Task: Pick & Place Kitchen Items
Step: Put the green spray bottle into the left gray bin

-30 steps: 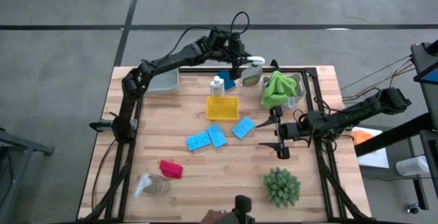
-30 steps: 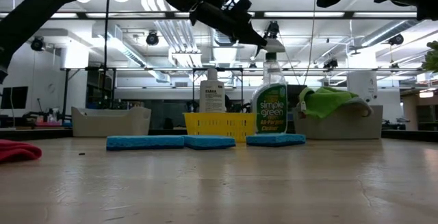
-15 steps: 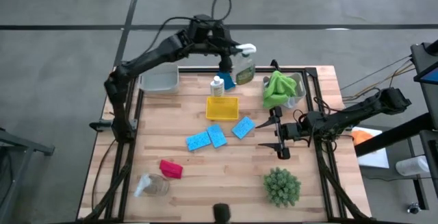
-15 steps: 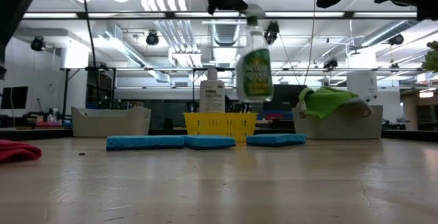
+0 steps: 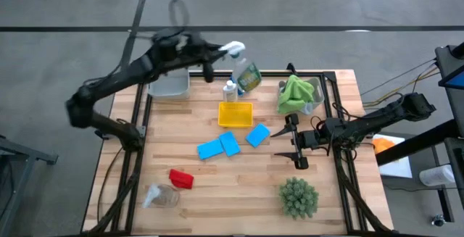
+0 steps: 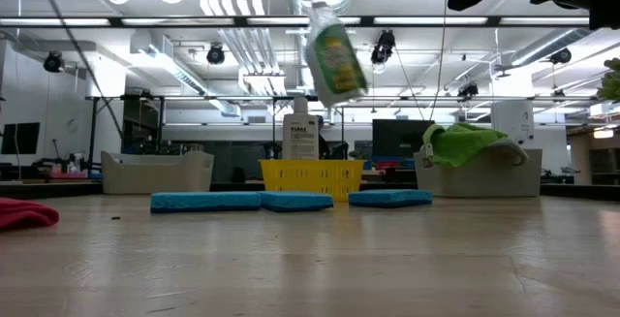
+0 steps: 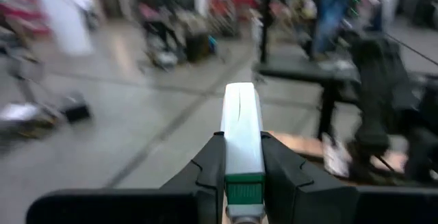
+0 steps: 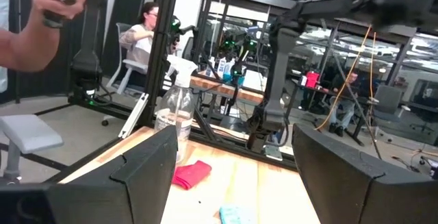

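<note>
Left gripper [image 7: 243, 176] is clamped on the white trigger head of the clear spray bottle [image 5: 245, 72], which hangs tilted in the air above the table's far edge, over the small white bottle [image 5: 230, 90]; its arm reaches long and nearly level from the left side, past the grey bin [image 5: 170, 86]. Right gripper [image 5: 293, 141] waits high over the wooden table [image 5: 217, 186] with its fingers spread apart, holding nothing; blue sponges [image 5: 228, 143] lie before the yellow tray [image 5: 235, 114], a green cloth [image 5: 293, 92] sits in a bin at the far right, and a red cloth [image 5: 181, 178] lies beside another clear spray bottle; beyond, a lit workshop shows.
</note>
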`<action>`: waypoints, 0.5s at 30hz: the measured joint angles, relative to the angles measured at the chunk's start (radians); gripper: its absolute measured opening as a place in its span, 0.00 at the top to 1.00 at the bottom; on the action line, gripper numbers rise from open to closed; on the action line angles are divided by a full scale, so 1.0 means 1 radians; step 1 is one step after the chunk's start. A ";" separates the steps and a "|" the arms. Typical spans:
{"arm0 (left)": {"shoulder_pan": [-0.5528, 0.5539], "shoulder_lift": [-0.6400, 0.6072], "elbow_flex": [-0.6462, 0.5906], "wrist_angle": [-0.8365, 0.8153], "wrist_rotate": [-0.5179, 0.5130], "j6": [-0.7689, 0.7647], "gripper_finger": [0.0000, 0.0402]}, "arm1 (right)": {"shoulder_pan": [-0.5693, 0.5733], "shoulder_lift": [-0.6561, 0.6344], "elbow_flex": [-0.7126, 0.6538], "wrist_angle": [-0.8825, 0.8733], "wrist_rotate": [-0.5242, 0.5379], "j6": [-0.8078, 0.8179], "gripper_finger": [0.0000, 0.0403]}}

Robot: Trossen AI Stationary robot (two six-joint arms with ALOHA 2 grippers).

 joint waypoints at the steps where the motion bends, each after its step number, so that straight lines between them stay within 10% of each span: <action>1: 0.000 -0.045 -0.048 0.034 -0.031 0.000 0.85 | 0.000 0.000 0.000 0.000 -0.001 0.000 0.30; 15: 0.002 -0.388 -0.211 -0.120 -0.378 0.028 0.85 | 0.000 0.000 0.000 0.001 -0.005 -0.004 0.30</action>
